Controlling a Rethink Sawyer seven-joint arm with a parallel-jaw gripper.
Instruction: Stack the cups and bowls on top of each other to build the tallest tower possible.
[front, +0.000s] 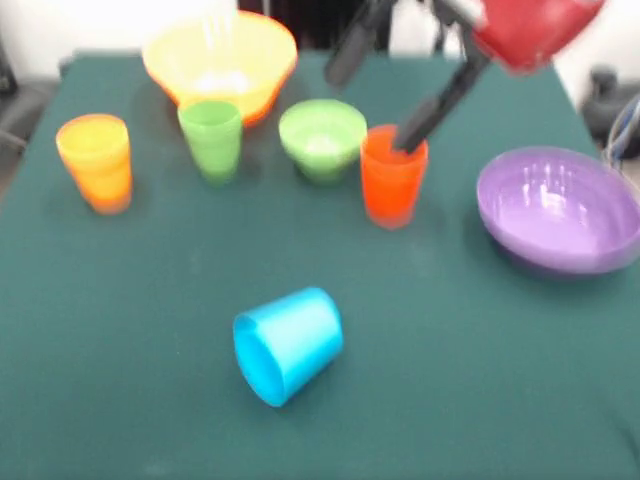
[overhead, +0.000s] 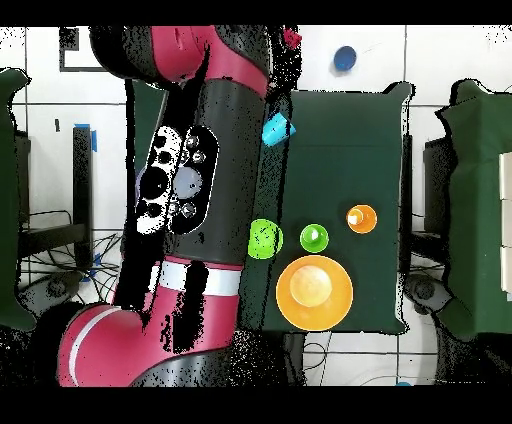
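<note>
In the front view my gripper (front: 370, 108) is open and tilted. One dark finger (front: 425, 115), high above the table, only overlaps the upright orange cup (front: 392, 180) in the view; the other, also high in the air, appears above the light green bowl (front: 322, 138). A green cup (front: 212, 138) and a yellow-orange cup (front: 96, 160) stand upright. A light blue cup (front: 288, 343) lies on its side near the front. The large yellow bowl (front: 220, 65) sits at the back, the purple bowl (front: 560, 208) at the right. Nothing is stacked. In the overhead view the arm (overhead: 190, 180) hides the gripper, orange cup and purple bowl.
The overhead view shows the light blue cup (overhead: 277, 128), light green bowl (overhead: 264, 239), green cup (overhead: 314, 237), yellow-orange cup (overhead: 361, 219) and yellow bowl (overhead: 314, 291) on the green table (overhead: 340, 150). A small blue round thing (overhead: 344, 57) lies off the table on the floor.
</note>
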